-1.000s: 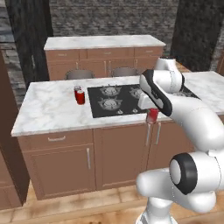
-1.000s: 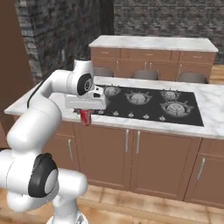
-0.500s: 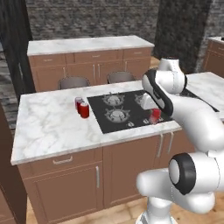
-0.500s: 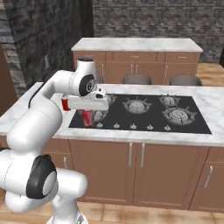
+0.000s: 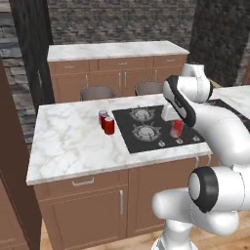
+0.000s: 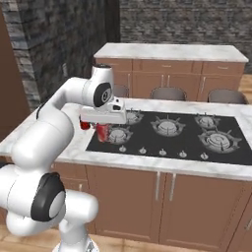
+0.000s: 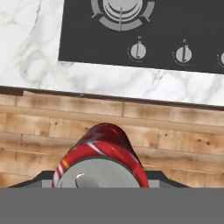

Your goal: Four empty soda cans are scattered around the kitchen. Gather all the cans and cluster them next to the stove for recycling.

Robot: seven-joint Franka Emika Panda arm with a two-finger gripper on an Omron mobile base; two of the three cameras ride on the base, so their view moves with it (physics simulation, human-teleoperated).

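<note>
Two base views behind the arm, sharing the stove (image 5: 158, 128), hand view looking steeply down, close

marble island counter (image 5: 73, 141), wood cabinets (image 6: 147, 197), three stools (image 5: 97, 93)

- We see a glossy white arm (image 5: 222, 129) of rounded, tube-like links.
- Its joints carry dark grey round caps (image 5: 202, 190).
- A boxy white hand (image 6: 106, 115) sits at the end.
- The base is a bulbous white shell (image 6: 74, 209).

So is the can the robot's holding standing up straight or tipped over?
Upright. In the left base view the red can hangs vertical in the gripper in front of the counter; the hand view looks onto its silver top.
</note>
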